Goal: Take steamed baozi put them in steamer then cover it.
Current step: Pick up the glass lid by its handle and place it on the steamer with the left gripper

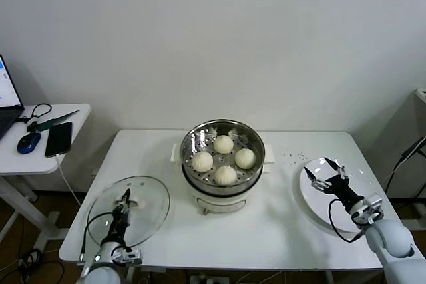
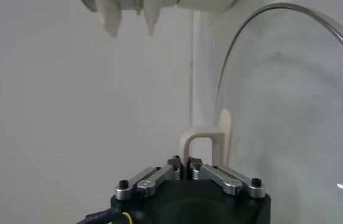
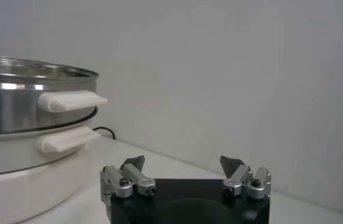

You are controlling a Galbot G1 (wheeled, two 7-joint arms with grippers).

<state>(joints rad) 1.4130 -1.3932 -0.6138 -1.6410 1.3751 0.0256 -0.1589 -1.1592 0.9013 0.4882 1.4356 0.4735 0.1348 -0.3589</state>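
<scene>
The steel steamer (image 1: 190, 145) stands on its white base at the table's middle, uncovered, and also shows in the right wrist view (image 3: 19, 97). Several cream-white baozi (image 1: 223, 144) sit on its perforated tray. The clear glass cover (image 1: 148, 199) lies at the table's front left. My left gripper (image 1: 124, 199) is shut on the cover's white bar handle (image 2: 211, 140); the glass (image 2: 293, 97) shows beside it in the left wrist view. My right gripper (image 1: 326, 176) is open and empty over the flat white plate (image 1: 311, 197) at the right.
A side table at the far left holds a blue mouse (image 1: 28, 142), a black phone (image 1: 58, 139), cables and a laptop edge. The wall runs close behind the main table. The steamer's white side handles (image 3: 71, 100) stick out toward my right gripper.
</scene>
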